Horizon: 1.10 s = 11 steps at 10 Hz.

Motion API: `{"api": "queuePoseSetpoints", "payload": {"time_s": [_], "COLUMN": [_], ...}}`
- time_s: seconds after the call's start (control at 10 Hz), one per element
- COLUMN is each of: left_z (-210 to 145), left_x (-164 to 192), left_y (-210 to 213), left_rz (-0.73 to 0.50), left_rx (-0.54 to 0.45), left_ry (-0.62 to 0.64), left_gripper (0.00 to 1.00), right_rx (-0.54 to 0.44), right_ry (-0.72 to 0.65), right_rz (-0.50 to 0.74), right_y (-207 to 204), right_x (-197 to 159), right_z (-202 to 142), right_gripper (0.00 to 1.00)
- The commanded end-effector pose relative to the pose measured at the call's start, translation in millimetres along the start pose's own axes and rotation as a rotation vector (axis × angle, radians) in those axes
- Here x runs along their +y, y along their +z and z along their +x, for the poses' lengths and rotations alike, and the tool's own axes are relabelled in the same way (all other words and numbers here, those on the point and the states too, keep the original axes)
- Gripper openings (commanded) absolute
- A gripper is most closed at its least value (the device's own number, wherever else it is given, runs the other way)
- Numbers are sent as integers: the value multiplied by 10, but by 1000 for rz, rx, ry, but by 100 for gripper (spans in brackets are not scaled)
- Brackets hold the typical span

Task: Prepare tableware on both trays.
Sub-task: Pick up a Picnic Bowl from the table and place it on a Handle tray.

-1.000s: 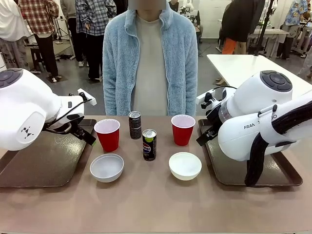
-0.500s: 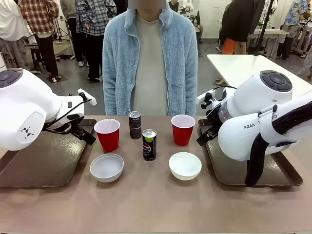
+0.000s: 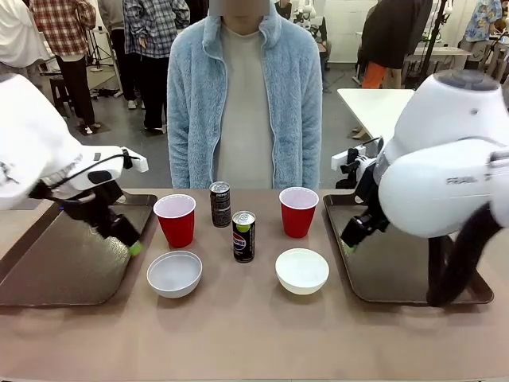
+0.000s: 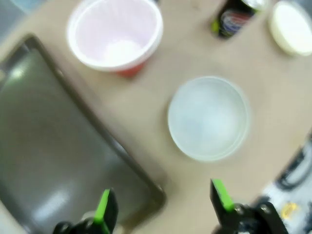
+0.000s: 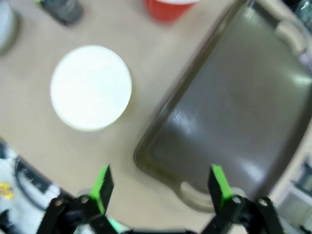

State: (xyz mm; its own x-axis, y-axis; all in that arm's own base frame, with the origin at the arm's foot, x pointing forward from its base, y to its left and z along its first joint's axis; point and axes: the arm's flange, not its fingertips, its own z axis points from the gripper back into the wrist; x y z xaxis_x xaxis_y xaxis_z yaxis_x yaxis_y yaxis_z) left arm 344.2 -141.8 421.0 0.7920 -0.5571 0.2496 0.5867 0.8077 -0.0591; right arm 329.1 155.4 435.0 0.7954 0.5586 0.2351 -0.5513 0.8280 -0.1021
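We find the left claw (image 4: 162, 197) and right claw (image 5: 160, 187) wide open and empty, each over its tray's inner edge. Bowls (image 3: 174, 273) and cups (image 3: 174, 220) stand on the table (image 3: 238, 334) between the trays (image 3: 64, 270). We advise gripping each bowl's rim squarely.

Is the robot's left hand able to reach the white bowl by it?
Probably yes. The left hand is open above a corner of the tray, and the bowl lies just ahead with bare table between; the red cup stands aside.
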Motion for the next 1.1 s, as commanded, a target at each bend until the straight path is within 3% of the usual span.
{"api": "queuePoseSetpoints", "payload": {"time_s": [0.0, 0.1, 0.2, 0.3, 0.5, 0.7, 0.8, 1.0], "left_z": [-777, -793, -157, -157, -255, -226, -304, -501], "left_x": [-168, -161, -48, -48, -66, 142, 364, 864], "left_y": [135, 159, 142, 142, 273, 416, 613, 781], "left_rz": [-58, 16, -33, -33, -27, -190, -344, -606], "left_rx": [114, 91, 72, 72, 101, -3, -99, -252], "left_ry": [27, 69, 5, 5, 24, -8, 9, 95], "left_gripper": [100, 100, 100, 100, 100, 100, 100, 100], "right_rx": [118, 157, 105, 128, 140, -14, -166, -321], "right_ry": [-29, -15, -51, -14, -25, -30, -79, -244], "right_rz": [7, -30, -200, -8, -68, 147, 346, 580], "right_y": [76, 20, -104, 273, 298, 446, 640, 710], "right_x": [278, 272, 115, 143, 136, -113, -412, -1019], "right_z": [-847, -846, -668, -296, -318, -449, -694, -1175], "right_gripper": [100, 100, 100, 100, 100, 100, 100, 100]}}
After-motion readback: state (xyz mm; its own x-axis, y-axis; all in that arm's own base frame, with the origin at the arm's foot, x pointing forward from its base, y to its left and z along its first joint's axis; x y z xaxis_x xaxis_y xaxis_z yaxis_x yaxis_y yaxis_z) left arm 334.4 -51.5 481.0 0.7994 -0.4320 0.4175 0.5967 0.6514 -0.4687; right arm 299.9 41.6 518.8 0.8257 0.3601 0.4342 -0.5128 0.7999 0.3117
